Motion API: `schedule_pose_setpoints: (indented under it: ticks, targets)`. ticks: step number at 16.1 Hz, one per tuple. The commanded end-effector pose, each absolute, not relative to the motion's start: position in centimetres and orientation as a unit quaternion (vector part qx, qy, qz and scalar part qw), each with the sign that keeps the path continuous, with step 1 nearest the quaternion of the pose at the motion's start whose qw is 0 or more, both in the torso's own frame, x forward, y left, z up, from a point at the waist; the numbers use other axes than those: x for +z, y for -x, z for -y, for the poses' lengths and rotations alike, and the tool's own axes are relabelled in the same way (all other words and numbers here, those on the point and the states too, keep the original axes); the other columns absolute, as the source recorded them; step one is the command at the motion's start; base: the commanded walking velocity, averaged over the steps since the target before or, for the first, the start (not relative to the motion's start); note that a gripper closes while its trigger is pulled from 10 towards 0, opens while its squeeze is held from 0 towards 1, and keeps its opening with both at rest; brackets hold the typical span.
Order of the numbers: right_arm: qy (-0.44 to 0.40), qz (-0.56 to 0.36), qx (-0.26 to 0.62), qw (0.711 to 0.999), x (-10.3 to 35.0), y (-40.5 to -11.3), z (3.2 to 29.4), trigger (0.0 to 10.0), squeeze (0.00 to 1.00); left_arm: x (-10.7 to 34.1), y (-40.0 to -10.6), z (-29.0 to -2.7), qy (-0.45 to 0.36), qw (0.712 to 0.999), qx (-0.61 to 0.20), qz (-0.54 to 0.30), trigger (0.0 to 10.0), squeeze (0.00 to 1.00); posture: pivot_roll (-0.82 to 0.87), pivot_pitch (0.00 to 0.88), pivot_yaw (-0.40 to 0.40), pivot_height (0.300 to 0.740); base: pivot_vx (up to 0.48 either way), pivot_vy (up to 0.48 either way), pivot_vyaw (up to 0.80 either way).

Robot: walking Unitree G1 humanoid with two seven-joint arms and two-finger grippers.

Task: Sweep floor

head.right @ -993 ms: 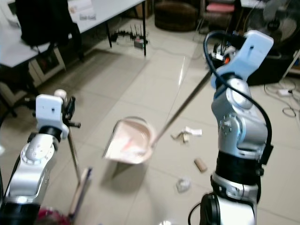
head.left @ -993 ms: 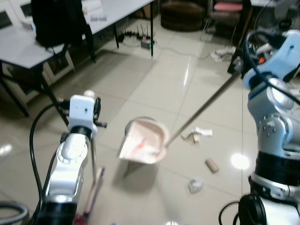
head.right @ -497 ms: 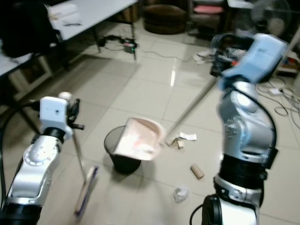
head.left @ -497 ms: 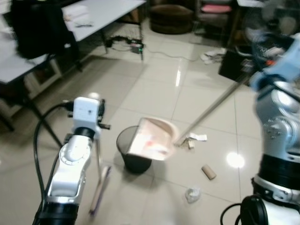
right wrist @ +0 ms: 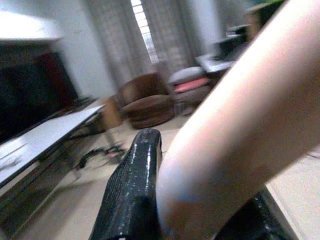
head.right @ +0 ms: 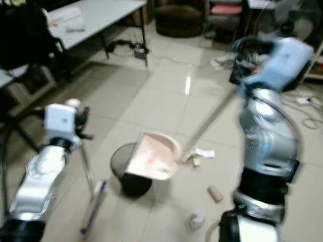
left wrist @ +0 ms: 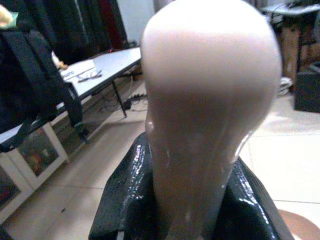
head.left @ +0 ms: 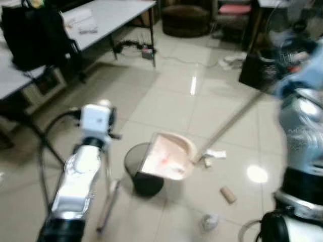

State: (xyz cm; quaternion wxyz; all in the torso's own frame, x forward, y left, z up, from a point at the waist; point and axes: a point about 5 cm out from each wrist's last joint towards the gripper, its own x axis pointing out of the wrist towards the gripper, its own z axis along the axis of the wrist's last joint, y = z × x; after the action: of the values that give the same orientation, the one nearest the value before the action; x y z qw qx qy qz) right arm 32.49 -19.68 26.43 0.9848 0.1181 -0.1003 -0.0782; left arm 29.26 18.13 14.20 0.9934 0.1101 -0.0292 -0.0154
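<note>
My left gripper [left wrist: 192,200] is shut on the pale rounded top of the broom handle [left wrist: 210,100]. The broom [head.left: 107,199] stands upright by my left arm, its brush on the tiles. My right gripper [right wrist: 200,205] is shut on the dustpan's long handle [head.left: 237,118]. The pink dustpan [head.left: 167,157] hangs tilted over the rim of a black bin [head.left: 143,174]. Litter lies on the floor right of the bin: a white paper scrap [head.left: 214,154], a cardboard roll [head.left: 228,194] and a crumpled wad [head.left: 209,220].
White tables [head.left: 108,17] run along the left, with a black backpack [head.left: 35,38] on the near one. A tangle of cables [head.left: 136,48] lies under the far table. A brown pouf [head.left: 184,17] and a black box [head.left: 255,70] stand at the back.
The whole view has shifted and blurred, so the camera moved. The black bin has come into sight beneath the dustpan, which now hangs over its rim. Both grips are unchanged.
</note>
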Motion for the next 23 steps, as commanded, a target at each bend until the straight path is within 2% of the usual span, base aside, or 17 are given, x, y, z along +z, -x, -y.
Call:
schedule_pose_setpoints:
  ticks: [1, 3, 9, 14, 18, 21, 23]
  targets:
    - [-0.111, 0.123, -0.071, 0.984, 27.6, -32.2, 19.7, 10.0, 0.00, 15.2, -29.4, -17.8, -0.117, 0.992, -0.018, 0.050, 10.0, 0.00, -0.11, 0.000, 0.058, 0.740, 0.409, 0.000, 0.66]
    - [-0.107, 0.123, -0.069, 0.984, 27.6, -32.2, 19.5, 10.0, 0.00, 15.1, -29.4, -17.8, -0.117, 0.992, -0.018, 0.049, 10.0, 0.00, -0.11, 0.000, 0.058, 0.740, 0.409, 0.000, 0.80]
    - [-0.110, 0.123, -0.080, 0.983, 27.3, -32.0, 19.8, 10.0, 0.00, 15.0, -29.3, -17.7, -0.118, 0.992, -0.027, 0.046, 10.0, 0.00, -0.11, 0.000, 0.065, 0.740, 0.406, 0.000, 0.00]
    - [-0.056, 0.163, -0.055, 0.983, 28.2, -31.6, 19.0, 10.0, 0.00, 14.7, -29.2, -17.5, -0.119, 0.992, -0.035, 0.037, 10.0, 0.00, -0.11, 0.000, 0.066, 0.740, 0.000, 0.000, 0.00]
    - [-0.006, 0.197, 0.004, 0.980, 28.7, -31.2, 17.2, 10.0, 0.00, 14.6, -29.2, -17.5, -0.124, 0.991, -0.038, 0.037, 10.0, 0.00, -0.11, 0.000, 0.064, 0.740, 0.000, 0.000, 0.00]
    - [0.072, 0.235, 0.066, 0.967, 29.0, -30.7, 14.9, 10.0, 0.00, 14.6, -29.2, -17.4, -0.128, 0.990, -0.041, 0.040, 10.0, 0.00, -0.11, 0.000, 0.064, 0.740, 0.000, 0.000, 0.00]
    - [0.094, 0.261, 0.118, 0.954, 28.8, -30.1, 13.0, 10.0, 0.00, 14.6, -29.2, -17.3, -0.132, 0.990, -0.042, 0.041, 10.0, 0.00, -0.10, 0.000, 0.061, 0.740, 0.000, 0.000, 0.00]
